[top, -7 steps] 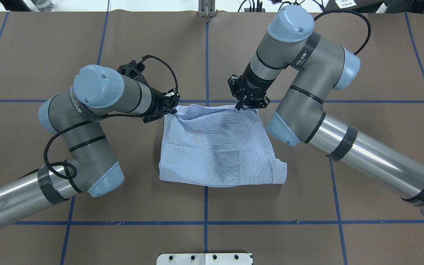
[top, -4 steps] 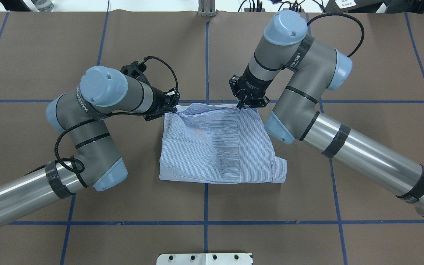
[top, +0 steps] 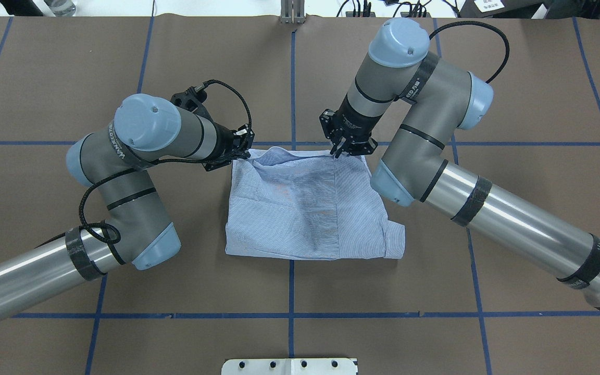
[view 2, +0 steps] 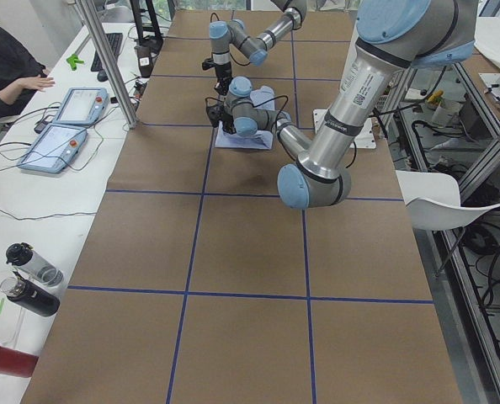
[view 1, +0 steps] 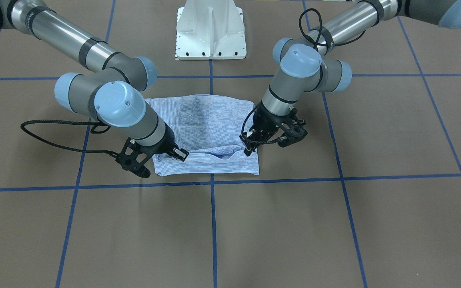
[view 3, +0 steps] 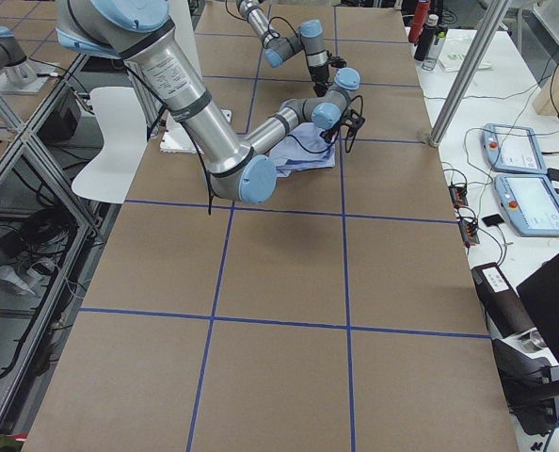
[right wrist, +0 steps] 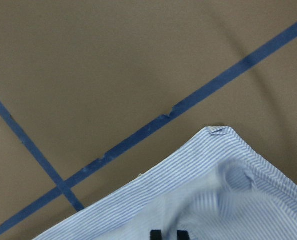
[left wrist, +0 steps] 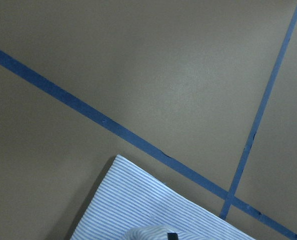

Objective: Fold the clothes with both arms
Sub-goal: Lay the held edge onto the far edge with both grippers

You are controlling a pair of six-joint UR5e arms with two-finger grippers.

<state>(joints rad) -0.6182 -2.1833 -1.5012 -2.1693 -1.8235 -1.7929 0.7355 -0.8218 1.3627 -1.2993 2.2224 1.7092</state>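
Observation:
The light blue-and-white pinstriped shirt (top: pixel 305 208) lies folded into a rough square at the table's middle, and also shows in the front-facing view (view 1: pixel 206 120). My left gripper (top: pixel 246 152) is shut on the shirt's far left corner and holds that edge a little off the table; it is on the right in the front-facing view (view 1: pixel 248 149). My right gripper (top: pixel 339 152) is shut on the far edge further right, and is on the left in the front-facing view (view 1: pixel 175 154). The held edge sags between them. Both wrist views show striped cloth (right wrist: pixel 213 200) at the fingertips.
The brown table cover carries blue tape grid lines (top: pixel 292 78). The white pedestal base (view 1: pixel 210 30) stands on the robot's side. In the exterior left view, tablets (view 2: pixel 65 126), bottles (view 2: pixel 27 273) and a person (view 2: pixel 6 67) are at a side table.
The right arm's wrist and gripper have come down slightly. The left arm's elbow has moved a little right. The held edge bunches slightly more.

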